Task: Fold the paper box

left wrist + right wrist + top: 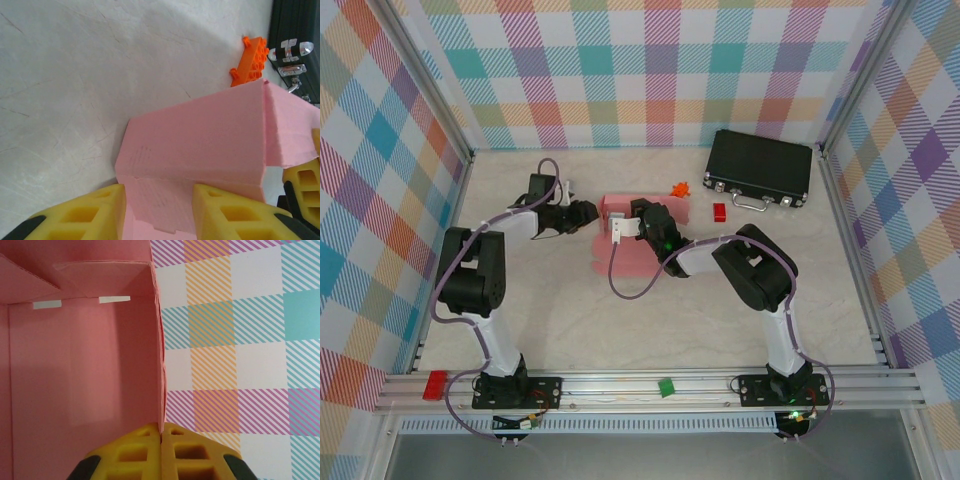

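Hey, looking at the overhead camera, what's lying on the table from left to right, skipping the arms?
paper box → orange toy → red block → black case

1. Black case [760, 168]: lies closed and flat, beyond and to the right of the right jaws, well apart from them, its handle on the near side.
2. Orange toy [251, 60]: ahead of the left jaws, just beside the case's latches.
3. Small red block [719, 212]: right of the right jaws, near the case's handle.
4. Plaid wall [240, 340]: ahead of the right jaws.
5. Red tag [435, 385] and green piece [666, 386]: on the front rail, well behind both pairs of jaws.
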